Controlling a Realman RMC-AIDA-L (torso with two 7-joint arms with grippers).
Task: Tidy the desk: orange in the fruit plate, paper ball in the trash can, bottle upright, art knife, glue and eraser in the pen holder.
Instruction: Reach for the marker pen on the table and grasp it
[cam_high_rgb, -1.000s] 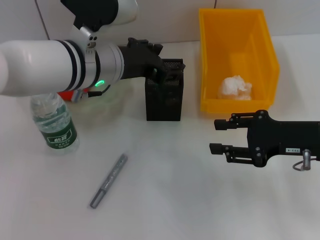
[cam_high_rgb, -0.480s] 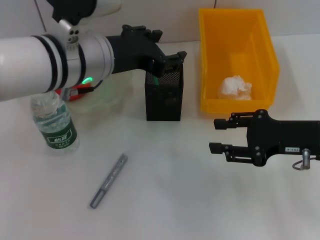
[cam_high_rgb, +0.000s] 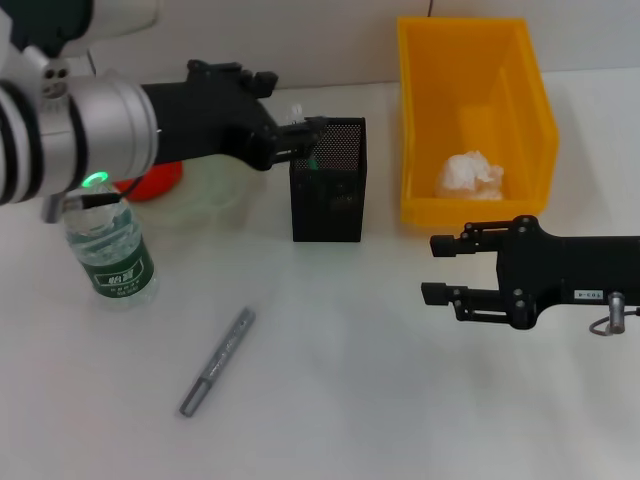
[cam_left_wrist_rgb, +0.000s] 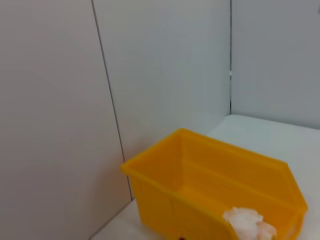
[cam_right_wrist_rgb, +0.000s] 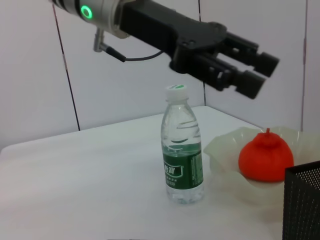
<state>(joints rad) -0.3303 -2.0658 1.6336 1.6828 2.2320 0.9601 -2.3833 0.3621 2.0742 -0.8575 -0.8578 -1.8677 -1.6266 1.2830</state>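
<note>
A smooth white counter (cam_high_rgb: 400, 400) carries a black wire-mesh pen holder (cam_high_rgb: 328, 182), square and upright, with a deep yellow plastic trash can (cam_high_rgb: 470, 110) just beside it. A crumpled white paper ball (cam_high_rgb: 469, 175) lies inside the bin. A slim grey art knife (cam_high_rgb: 217, 361) lies flat on the counter, well apart from the holder. A clear ribbed bottle (cam_high_rgb: 108, 248) with a green label stands upright near the counter's left edge. Behind it a translucent, wavy-rimmed fruit plate (cam_high_rgb: 205, 190) holds the orange (cam_high_rgb: 150, 182).

The left gripper (cam_high_rgb: 295, 135) hovers above the holder's left rim, its black jaws well apart and holding nothing. The right gripper (cam_high_rgb: 437, 270) hangs low over the counter in front of the trash can, jaws partly open and empty, touching nothing.

The right wrist view shows what the head view partly hides: the whole orange (cam_right_wrist_rgb: 265, 156) sitting in the plate (cam_right_wrist_rgb: 235, 165), the bottle (cam_right_wrist_rgb: 182, 155) with its white cap, a corner of the mesh holder (cam_right_wrist_rgb: 302, 202), and the left gripper (cam_right_wrist_rgb: 240, 67) from the side. The left wrist view shows only the trash can (cam_left_wrist_rgb: 200, 200), the paper ball (cam_left_wrist_rgb: 247, 222) and pale wall panels (cam_left_wrist_rgb: 150, 75).
</note>
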